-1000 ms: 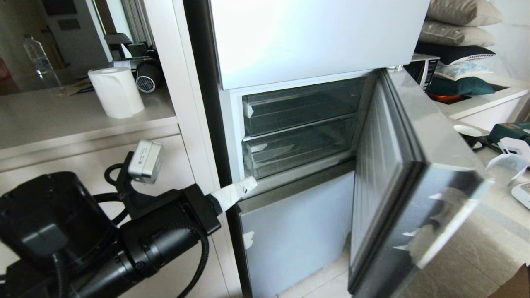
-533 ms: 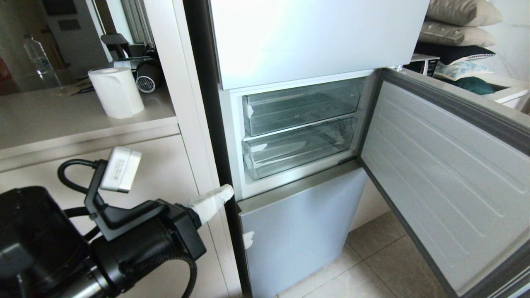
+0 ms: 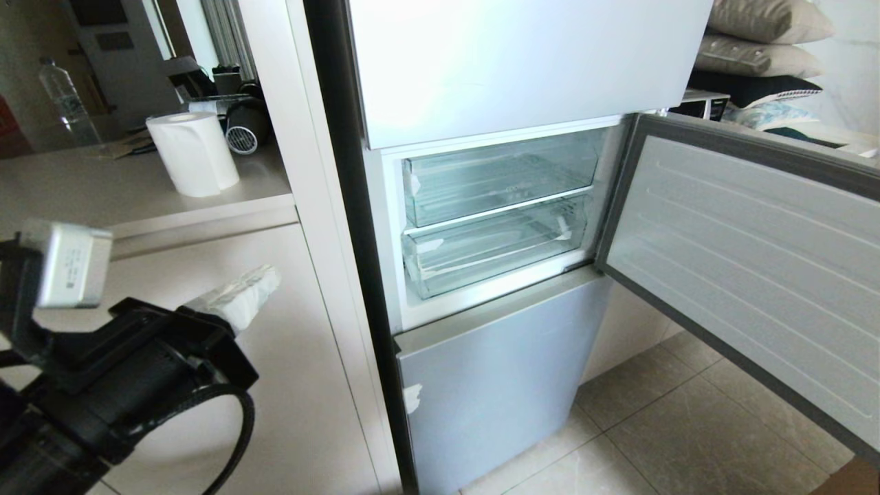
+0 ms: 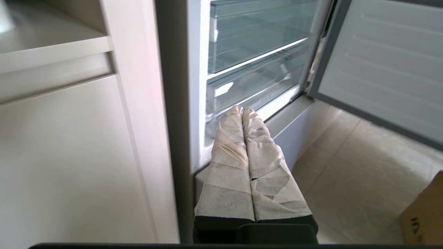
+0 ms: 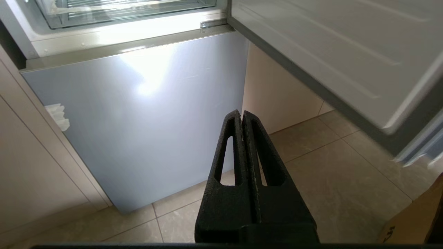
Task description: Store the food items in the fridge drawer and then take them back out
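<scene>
Fridge drawer (image 3: pixel 491 244) is seen at centre frame in the head view, a clear bin pushed in under a second clear bin (image 3: pixel 498 180), both behind the swung-open middle door (image 3: pixel 749 268). No food items can be made out in either bin.

Far left, upper: a paper towel roll (image 3: pixel 194 152) and a water bottle (image 3: pixel 63 93) are set on a pale counter (image 3: pixel 103 199). Lower left: the left gripper (image 3: pixel 265 280) is held in front of the white cabinet (image 3: pixel 302 357), apart from the fridge, its tape-wrapped fingers (image 4: pixel 238 152) pressed together, clenched on nothing. Centre, lower: the pale-blue bottom panel (image 3: pixel 495 371) is closed. Right: the open door's ribbed inner face fills the frame; pillows (image 3: pixel 763 41) are stacked upper right; floor tiles (image 3: pixel 687 440) are seen below.

The right gripper (image 5: pixel 241 117) is seen only in its own wrist view, black fingers clenched together, empty, low before the bottom panel and above the tiles.
</scene>
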You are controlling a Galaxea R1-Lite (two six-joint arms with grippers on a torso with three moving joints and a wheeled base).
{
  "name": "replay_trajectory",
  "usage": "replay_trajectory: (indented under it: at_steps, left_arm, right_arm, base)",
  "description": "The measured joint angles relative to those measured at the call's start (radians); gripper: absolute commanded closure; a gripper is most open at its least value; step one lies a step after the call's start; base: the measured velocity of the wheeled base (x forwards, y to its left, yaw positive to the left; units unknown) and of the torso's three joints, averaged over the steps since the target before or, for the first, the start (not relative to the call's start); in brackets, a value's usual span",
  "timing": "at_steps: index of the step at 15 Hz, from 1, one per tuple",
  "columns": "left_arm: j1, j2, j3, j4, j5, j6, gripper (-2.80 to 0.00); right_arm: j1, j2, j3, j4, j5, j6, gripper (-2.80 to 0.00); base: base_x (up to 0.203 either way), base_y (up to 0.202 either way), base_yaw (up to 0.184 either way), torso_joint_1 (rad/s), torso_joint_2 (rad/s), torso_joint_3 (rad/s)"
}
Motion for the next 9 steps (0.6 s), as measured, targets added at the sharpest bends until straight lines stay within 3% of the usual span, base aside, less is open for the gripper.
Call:
replay_trajectory:
  at_steps: [3, 6, 7, 9]
  left_arm:
    - [0.016, -0.109, 0.023, 0.086, 0.019, 0.01, 0.0]
    - [0.036, -0.221, 0.029, 0.166, 0.094, 0.029, 0.0]
    - [0.071, -0.273, 0.022, 0.199, 0.129, 0.035, 0.0]
    - [0.211, -0.374, 0.011, 0.278, 0.168, 0.039, 0.0]
  right_arm:
    - [0.0, 0.0, 0.0, 0.0, 0.0, 0.0, 0.0]
    - [0.001, 0.0, 0.0, 0.0, 0.0, 0.0, 0.0]
    - [0.001, 0.0, 0.0, 0.0, 0.0, 0.0, 0.0]
    - [0.001, 0.0, 0.0, 0.0, 0.0, 0.0, 0.0]
  base:
    - [0.0, 0.0, 0.0, 0.0, 0.0, 0.0]
    - [0.0, 0.0, 0.0, 0.0, 0.0, 0.0]
    - [0.0, 0.0, 0.0, 0.0, 0.0, 0.0]
    - [0.0, 0.0, 0.0, 0.0, 0.0, 0.0]
